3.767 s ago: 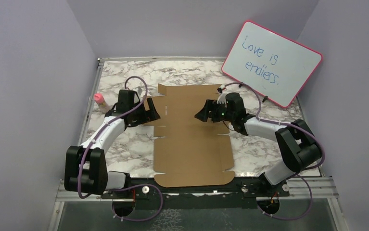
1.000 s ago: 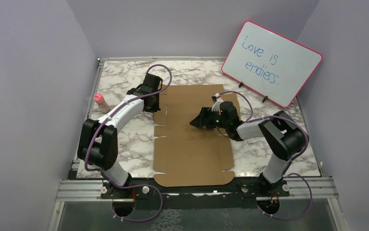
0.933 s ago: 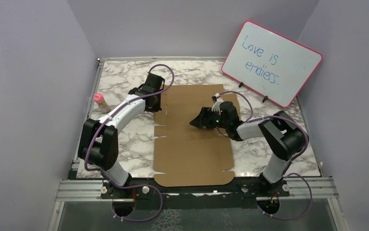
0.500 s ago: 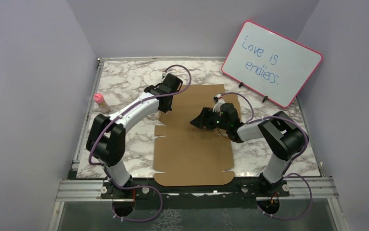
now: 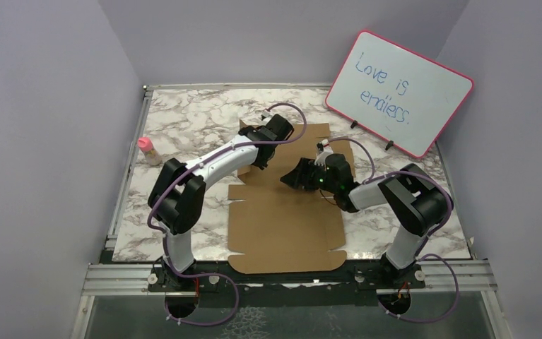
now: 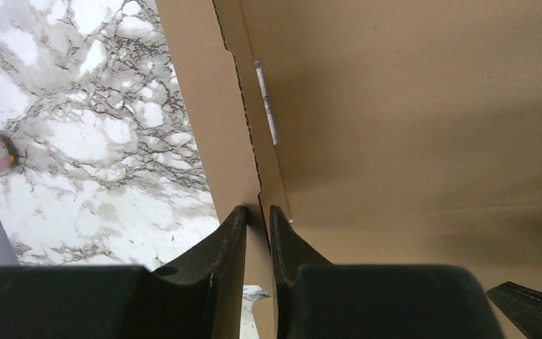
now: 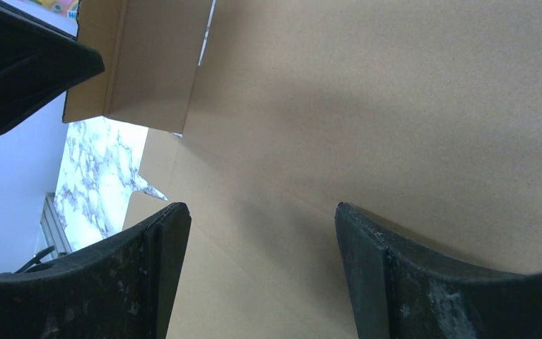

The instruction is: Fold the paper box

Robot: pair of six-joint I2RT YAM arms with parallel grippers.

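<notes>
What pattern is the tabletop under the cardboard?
The tabletop is white marble with dark grey veins. It shows clearest in the left wrist view.

Left arm [image 5: 211, 161] outstretched, left gripper [image 6: 257, 210] jaws nearly together; right arm [image 5: 413, 201] bent, right gripper [image 7: 261, 207] spread wide.

Marble-look surface [image 5: 183, 120], brown paper box [image 5: 282, 226] sheet spread across the middle, little pink-capped bottle [image 5: 148, 150] by the left edge, pink-framed whiteboard [image 5: 398, 92] propped back right.
</notes>
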